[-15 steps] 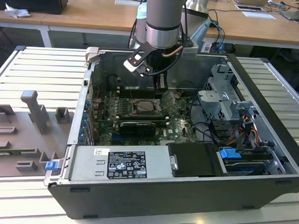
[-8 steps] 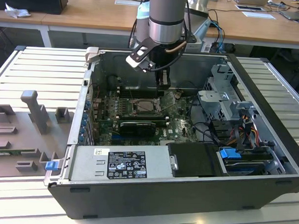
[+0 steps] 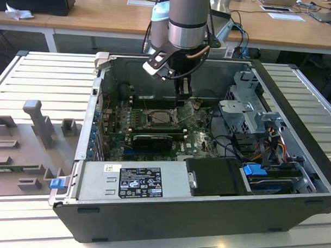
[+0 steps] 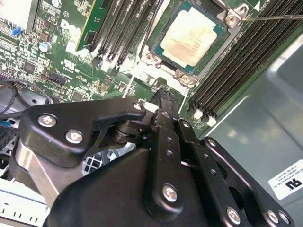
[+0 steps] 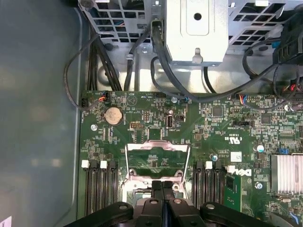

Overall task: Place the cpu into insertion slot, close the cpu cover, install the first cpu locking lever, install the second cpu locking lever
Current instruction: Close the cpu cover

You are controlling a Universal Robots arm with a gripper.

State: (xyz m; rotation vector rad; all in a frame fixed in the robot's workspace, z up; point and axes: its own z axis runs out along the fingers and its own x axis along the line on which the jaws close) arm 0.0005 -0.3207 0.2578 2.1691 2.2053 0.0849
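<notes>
In the exterior view a slatted table [image 3: 42, 76] carries a grey fixture [image 3: 40, 125] at left, then an open computer case [image 3: 151, 221]. The cpu [image 4: 191, 40] lies in the insertion slot [image 4: 213, 54]. The gripper [image 5: 162, 187], fingers pressed together and empty, is just beside the open cpu cover [image 5: 157, 145].

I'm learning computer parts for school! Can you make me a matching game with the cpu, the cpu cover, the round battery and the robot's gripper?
Things:
1. cpu
2. cpu cover
3. round battery
4. gripper

States:
A. black, fingers shut
B. silver frame, tilted up open
C. pale beige top, lying in the insertion slot
D. silver disc on the green board

Pairs: 1-C, 2-B, 3-D, 4-A.
</notes>
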